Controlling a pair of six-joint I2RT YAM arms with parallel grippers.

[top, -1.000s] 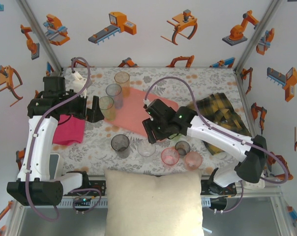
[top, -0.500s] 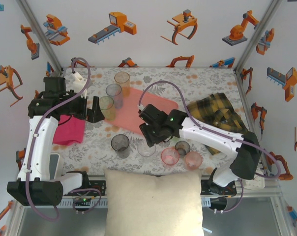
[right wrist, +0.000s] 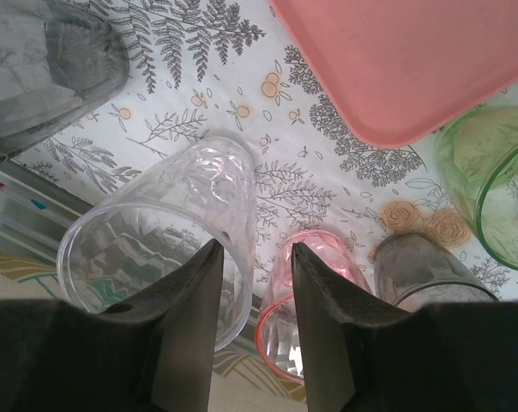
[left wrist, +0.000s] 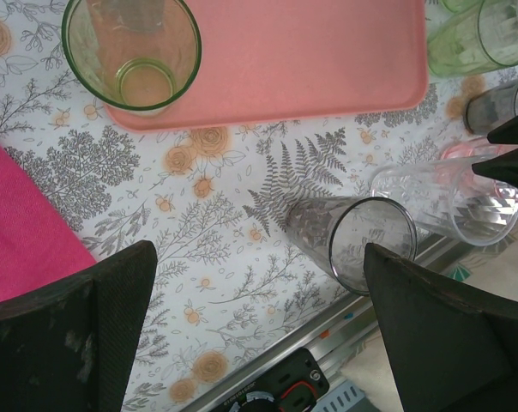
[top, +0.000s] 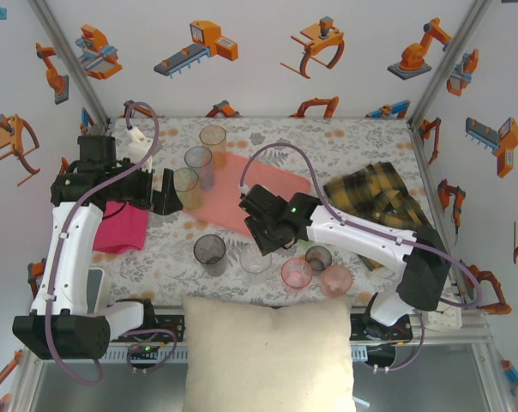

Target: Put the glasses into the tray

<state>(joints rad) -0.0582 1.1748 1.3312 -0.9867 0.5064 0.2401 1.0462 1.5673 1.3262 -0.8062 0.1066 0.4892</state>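
Top external view: the flat salmon-pink plastic tray (top: 229, 193) lies mid-table, and a green translucent tumbler (top: 186, 180) stands inside its left corner. An amber tumbler (top: 213, 136) and a greyish tumbler (top: 198, 160) stand just beyond that corner. On the tray's near side stand a smoky grey tumbler (top: 210, 251), a clear tumbler (top: 255, 259), a pink tumbler (top: 297, 273), a second pink tumbler (top: 336, 279) and a dark grey tumbler (top: 318, 257). The right gripper (right wrist: 255, 249) hangs at the clear tumbler, jaws narrowly apart astride its wall, with no clamp visible. The left gripper (left wrist: 259, 257), left of the tray, gapes wide, holding nothing. A magenta cloth (top: 122, 225) lies left of the tray and a yellow-black plaid cloth (top: 379, 202) lies to its right.
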